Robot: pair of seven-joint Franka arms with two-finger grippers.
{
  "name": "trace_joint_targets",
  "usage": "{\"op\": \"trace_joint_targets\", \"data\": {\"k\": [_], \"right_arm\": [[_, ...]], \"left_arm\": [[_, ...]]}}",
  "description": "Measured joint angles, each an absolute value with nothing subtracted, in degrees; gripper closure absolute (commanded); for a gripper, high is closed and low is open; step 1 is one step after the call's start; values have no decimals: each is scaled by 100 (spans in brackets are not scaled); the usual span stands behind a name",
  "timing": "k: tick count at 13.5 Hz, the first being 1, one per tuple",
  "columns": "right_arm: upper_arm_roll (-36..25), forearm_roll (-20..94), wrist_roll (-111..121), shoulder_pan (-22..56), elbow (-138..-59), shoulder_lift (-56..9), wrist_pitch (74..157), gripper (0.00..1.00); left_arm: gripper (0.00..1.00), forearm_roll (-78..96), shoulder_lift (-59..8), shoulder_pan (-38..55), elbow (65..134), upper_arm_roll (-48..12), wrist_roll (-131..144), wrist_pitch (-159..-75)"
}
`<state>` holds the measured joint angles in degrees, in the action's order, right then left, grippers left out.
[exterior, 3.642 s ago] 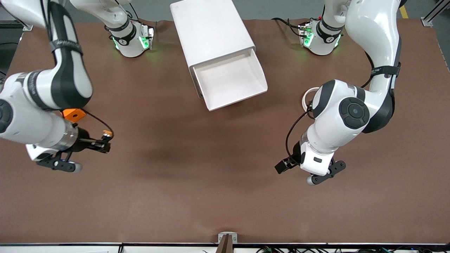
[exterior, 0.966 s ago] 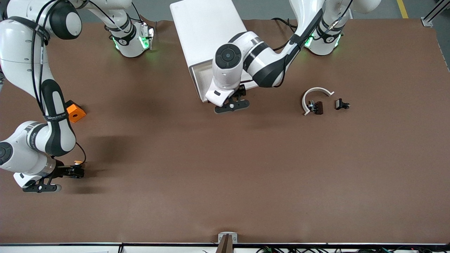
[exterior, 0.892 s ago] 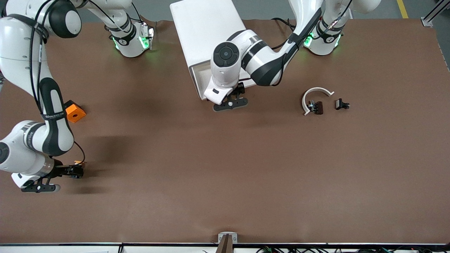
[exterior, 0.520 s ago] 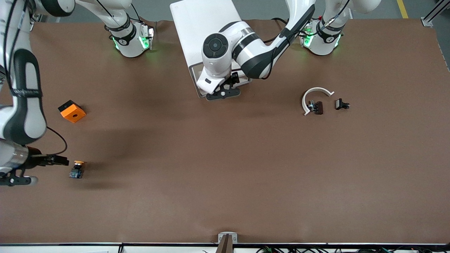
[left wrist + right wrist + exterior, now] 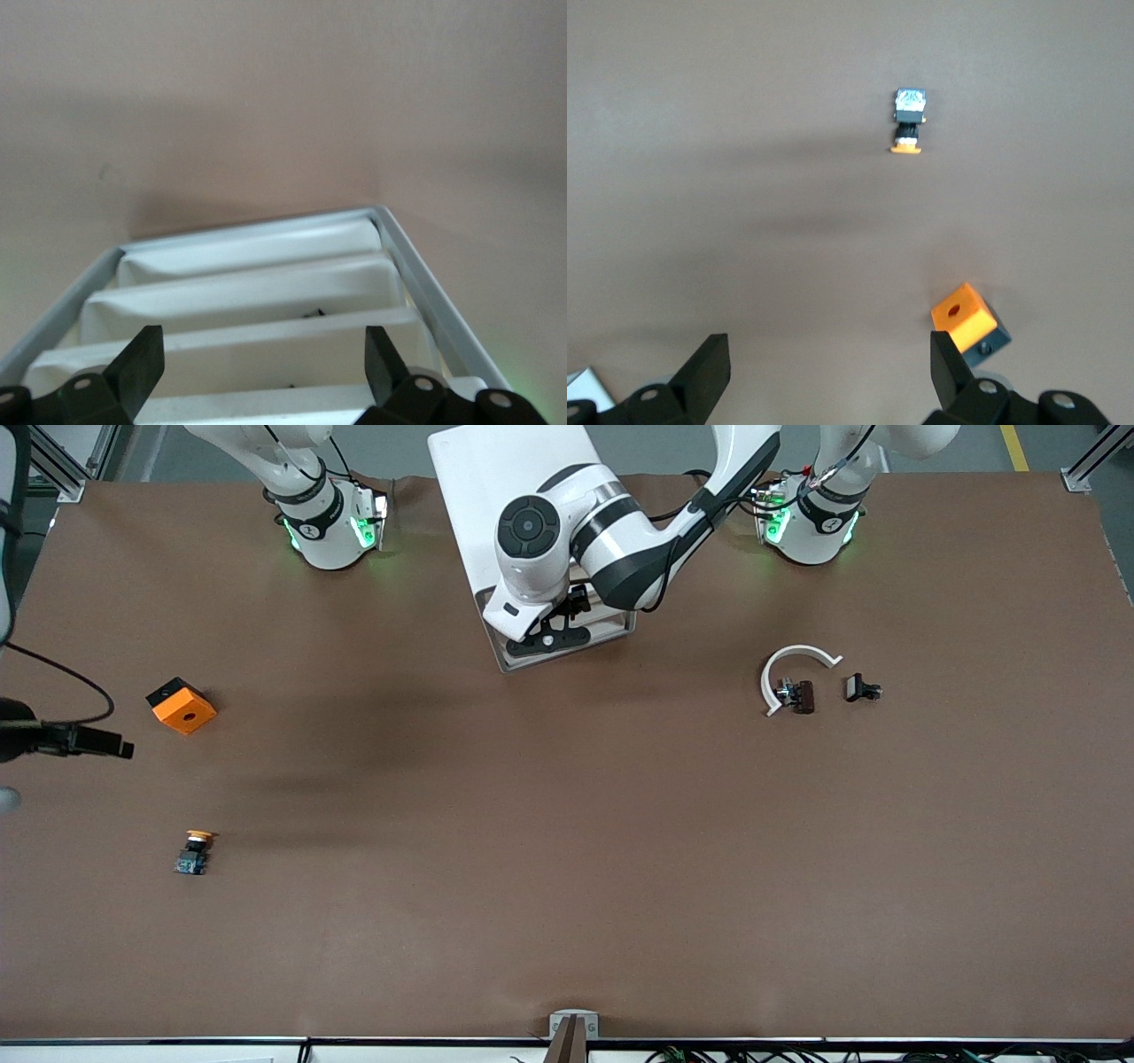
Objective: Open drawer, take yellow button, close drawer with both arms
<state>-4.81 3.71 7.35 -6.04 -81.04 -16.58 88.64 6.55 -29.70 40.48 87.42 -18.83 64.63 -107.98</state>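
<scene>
Front view, from the right arm's end of the brown tabletop [image 5: 567,850] to the left arm's end.

Right pincer [image 5: 828,372]: barely in the front view, at the picture's edge, up in the air over the right arm's end of the tabletop. Its wrist view shows the two black fingers [image 5: 709,367] spread wide with nothing between them. This arm has moved up and away from the push button.

Orange block with a round hole in its top face and a dark base [image 5: 181,705]: resting on the tabletop, free of any pincer.

Small push button with a yellow-orange cap, black body and blue base [image 5: 193,852]: lying on its side on the tabletop, nearer to the front camera than the orange block and well apart from it. Nothing touches it.

White rounded box cabinet [image 5: 509,496]: standing between the two arm bases. The top drawer with its cream front [image 5: 611,627] sits flush with the cabinet front. The left wrist view looks down the stack of cream drawer fronts [image 5: 257,292]; small dark specks show in the gaps between them, too small to identify. Contents of the drawers are hidden.

Left pincer [image 5: 549,640]: in front of the cabinet at the top drawer's front. Fingers [image 5: 385,363] spread, gripping nothing.

White plastic arc [image 5: 791,662]: lying on the tabletop toward the left arm's end, with a small dark part [image 5: 797,693] inside its curve and a second dark part [image 5: 859,688] just beside it.
</scene>
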Motion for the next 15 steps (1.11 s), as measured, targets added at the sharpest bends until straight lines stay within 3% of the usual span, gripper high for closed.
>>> {"op": "trace_joint_targets", "data": {"k": [4, 12, 15], "right_arm": [[-493, 355, 734, -597, -8158, -1216, 8481, 0], [-470, -144, 727, -325, -8214, -1195, 8334, 0], [-466, -184, 685, -142, -8212, -1193, 8293, 0]], "left_arm": [[0, 808, -2980, 4048, 8778, -1952, 6463, -10719], [0, 1052, -2987, 3969, 8765, -1957, 6473, -10671], [0, 1059, -2964, 3693, 8461, -1826, 6474, -10688]]}}
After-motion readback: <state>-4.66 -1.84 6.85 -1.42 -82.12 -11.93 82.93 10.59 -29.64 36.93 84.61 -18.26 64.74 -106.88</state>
